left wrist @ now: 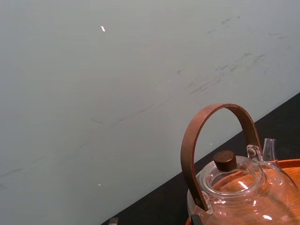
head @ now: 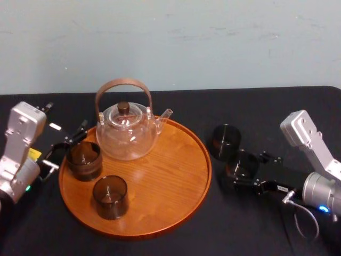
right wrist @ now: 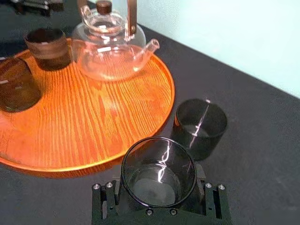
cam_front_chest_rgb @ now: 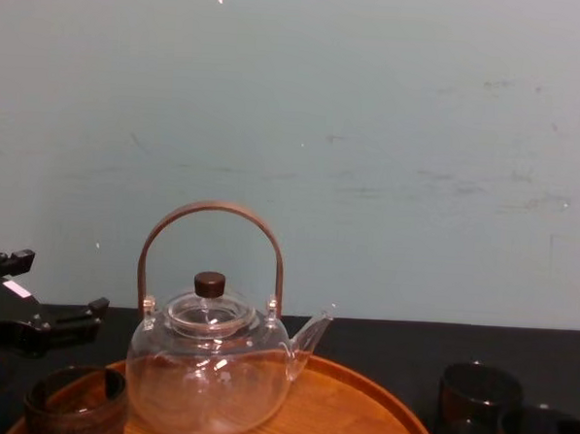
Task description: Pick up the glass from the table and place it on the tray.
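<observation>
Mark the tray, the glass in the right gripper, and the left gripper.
tray [head: 176, 186]: head view, bare wood right of centre.
glass [right wrist: 158, 171]: right wrist view, its inner wall, between the right gripper's [right wrist: 159, 199] fingers.
left gripper [head: 66, 153]: head view, midway between its open fingertips, by the tray's left rim.

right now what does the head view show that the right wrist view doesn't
Head view extras: both silver arms, left and right, the left gripper open at the tray's left rim beside a dark glass, and the teapot's whole handle. Right wrist view extras: a look down into the glass at the right gripper, plus that gripper's screwed base. Shared: tray, teapot, two glasses on the tray, two right of it, and the black table.
</observation>
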Robot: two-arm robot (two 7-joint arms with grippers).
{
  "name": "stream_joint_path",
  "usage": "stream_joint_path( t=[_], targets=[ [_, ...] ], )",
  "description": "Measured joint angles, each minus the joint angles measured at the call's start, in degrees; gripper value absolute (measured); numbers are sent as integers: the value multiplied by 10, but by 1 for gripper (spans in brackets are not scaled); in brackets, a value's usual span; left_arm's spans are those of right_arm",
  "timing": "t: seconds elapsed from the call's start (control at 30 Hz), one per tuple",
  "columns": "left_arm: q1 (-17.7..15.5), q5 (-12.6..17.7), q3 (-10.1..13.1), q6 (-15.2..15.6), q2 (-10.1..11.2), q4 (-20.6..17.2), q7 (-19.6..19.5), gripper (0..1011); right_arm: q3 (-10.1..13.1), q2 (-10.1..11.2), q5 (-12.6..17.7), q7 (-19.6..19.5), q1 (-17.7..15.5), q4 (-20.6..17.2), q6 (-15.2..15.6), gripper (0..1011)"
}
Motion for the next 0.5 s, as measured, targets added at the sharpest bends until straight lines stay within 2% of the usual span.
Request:
stream_joint_path(
  t=[0.27, 0.5],
  targets=[
    [0, 0, 0, 0, 0, 0, 0, 1001, 0, 8, 9, 13, 10, -20, -10, 904],
    [0, 0, 0, 0, 0, 0, 0, 1001, -20, -2, 7, 21, 34, -20, -22, 905]
  ],
)
